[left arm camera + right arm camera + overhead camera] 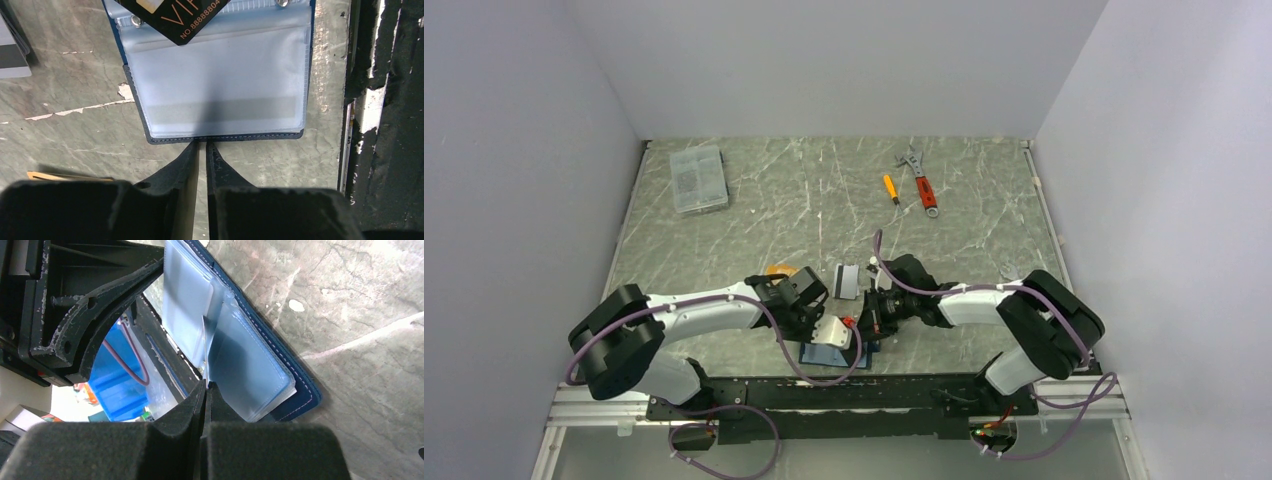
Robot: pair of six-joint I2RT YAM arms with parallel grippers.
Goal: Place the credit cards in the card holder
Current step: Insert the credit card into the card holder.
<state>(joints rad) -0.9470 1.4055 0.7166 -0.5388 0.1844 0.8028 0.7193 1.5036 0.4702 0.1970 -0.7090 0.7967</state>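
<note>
The card holder [220, 85] lies open near the table's front edge, navy outside with pale translucent sleeves [245, 370]. In the right wrist view my right gripper [206, 384] is shut on a black credit card [204, 347], seen edge-on with its far end among the sleeves. The same card [175, 17] shows "VIP" lettering over the holder's far side. My left gripper [202, 145] stands with a narrow slit between its jaws and nothing in it, tips touching the holder's near edge. A white-grey striped card [847, 280] and an orange card [779, 270] lie on the table behind the grippers.
A clear plastic box [697, 178] sits at the back left. A red-handled wrench [921, 182] and a small orange screwdriver [890, 188] lie at the back right. The table's front edge and black rail [380, 120] run right beside the holder.
</note>
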